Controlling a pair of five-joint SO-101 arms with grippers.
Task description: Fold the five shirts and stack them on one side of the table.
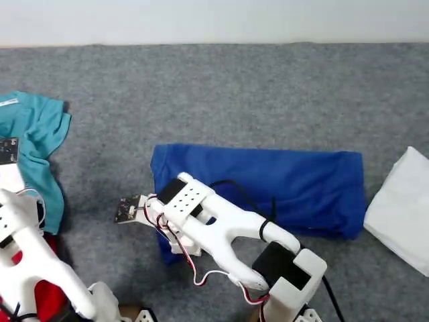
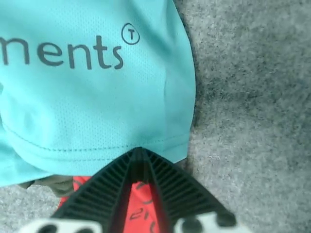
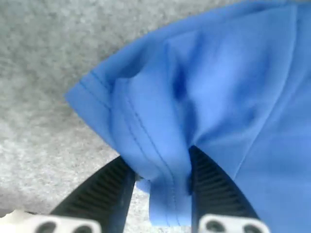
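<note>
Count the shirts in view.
5: teal shirt at the left edge, red shirt beside it, blue shirt mid-table, white shirt at the right edge, olive shirt partly hidden under the teal one.

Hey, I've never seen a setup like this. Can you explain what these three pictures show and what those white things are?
Those are two small robot arms. One picture looks down over the grey table; the other two come from a camera on each arm's wrist. On the table lie a blue shirt, a teal shirt, a folded white shirt, a red shirt and an olive shirt. The right arm is closing its jaws on a corner of the blue shirt. The left arm has its jaws closed at the teal shirt's hem.
</note>
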